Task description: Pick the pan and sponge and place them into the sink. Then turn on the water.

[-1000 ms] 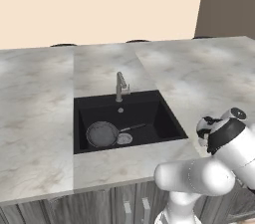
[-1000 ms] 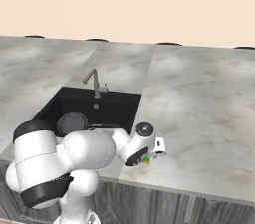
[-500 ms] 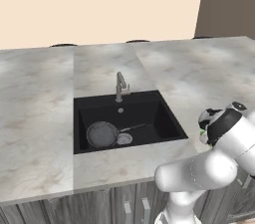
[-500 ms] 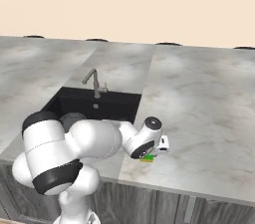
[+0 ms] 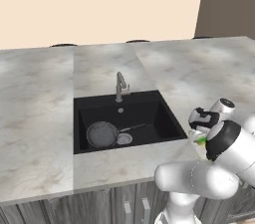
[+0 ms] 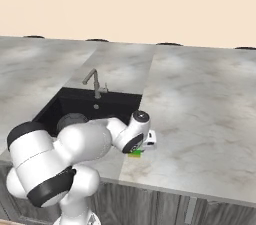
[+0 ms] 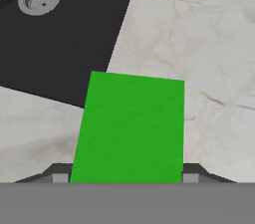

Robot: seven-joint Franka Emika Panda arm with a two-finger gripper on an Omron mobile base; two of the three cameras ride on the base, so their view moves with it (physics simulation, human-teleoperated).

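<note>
In the left base view the arm has shifted slightly left over the last second and the gripper is above the counter right of the sink, where a sliver of the green sponge shows beneath it; that suggests the sponge is already grasped. The pan already lies in the black basin, its dark handle pointing right, beside the round silver drain, and no blue stream falls from the faucet, so the water is not yet on. In the right base view the gripper is above the counter just off the sink's right edge, with the sponge peeking out under it. In the hand view the sponge is held up off the counter squarely between the two finger tips, which flank its sides. The sink lies beyond it
</note>
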